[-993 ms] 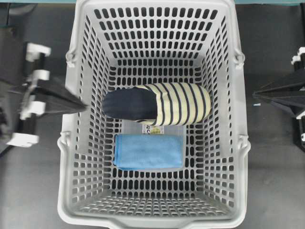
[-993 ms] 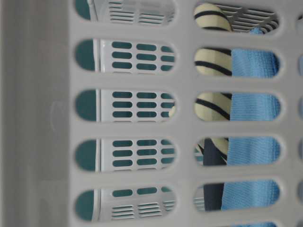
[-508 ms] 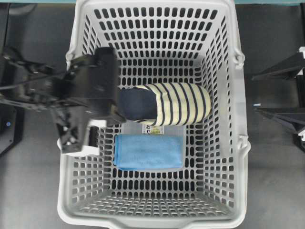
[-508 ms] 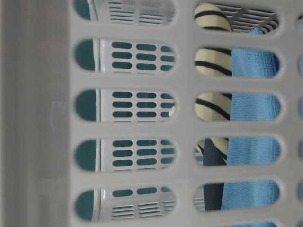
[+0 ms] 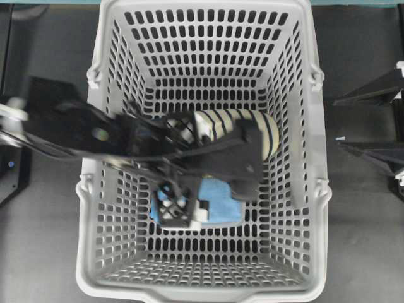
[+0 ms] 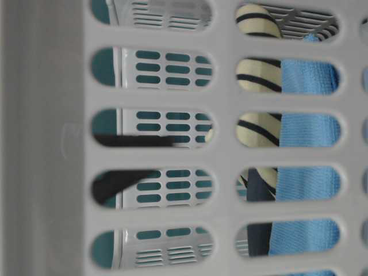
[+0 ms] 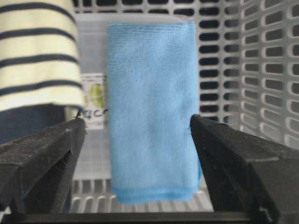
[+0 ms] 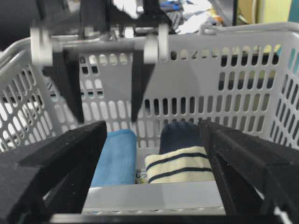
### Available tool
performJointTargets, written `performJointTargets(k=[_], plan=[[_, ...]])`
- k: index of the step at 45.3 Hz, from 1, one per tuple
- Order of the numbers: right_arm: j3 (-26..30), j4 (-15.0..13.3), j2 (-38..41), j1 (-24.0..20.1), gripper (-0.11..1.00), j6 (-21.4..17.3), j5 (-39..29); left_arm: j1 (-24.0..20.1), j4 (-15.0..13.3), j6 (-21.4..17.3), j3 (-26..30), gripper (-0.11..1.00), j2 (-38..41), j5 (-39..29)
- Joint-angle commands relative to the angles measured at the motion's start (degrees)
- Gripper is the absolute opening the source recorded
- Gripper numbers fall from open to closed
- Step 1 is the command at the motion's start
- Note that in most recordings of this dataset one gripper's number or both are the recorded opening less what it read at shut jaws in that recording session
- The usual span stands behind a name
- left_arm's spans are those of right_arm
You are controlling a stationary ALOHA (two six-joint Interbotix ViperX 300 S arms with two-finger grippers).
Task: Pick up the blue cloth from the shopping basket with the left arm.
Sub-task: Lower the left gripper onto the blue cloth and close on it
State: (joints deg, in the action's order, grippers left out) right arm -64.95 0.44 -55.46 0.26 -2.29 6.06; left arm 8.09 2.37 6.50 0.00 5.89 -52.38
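Basket [image 5: 309, 189] floor: blue cloth [image 7: 152, 107] unobstructed wrist-side.

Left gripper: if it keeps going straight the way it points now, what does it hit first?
Most likely the blue cloth: the open left gripper frames it between its jaws, nothing in between. Depth unclear.

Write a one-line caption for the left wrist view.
Open left gripper poised above the blue cloth in the shopping basket, striped fabric roll alongside.
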Motion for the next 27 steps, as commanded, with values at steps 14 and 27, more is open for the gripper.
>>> performJointTargets(k=[14, 27], plan=[[1.32, 0.18, 0.18, 0.0, 0.78, 0.09, 1.05, 1.23, 0.26, 0.0, 0.0, 0.86, 6.68, 0.44], [1.14, 0.18, 0.18, 0.09, 0.78, 0.0, 0.88, 1.32, 0.26, 0.0, -5.89, 0.84, 7.29, 3.34]])
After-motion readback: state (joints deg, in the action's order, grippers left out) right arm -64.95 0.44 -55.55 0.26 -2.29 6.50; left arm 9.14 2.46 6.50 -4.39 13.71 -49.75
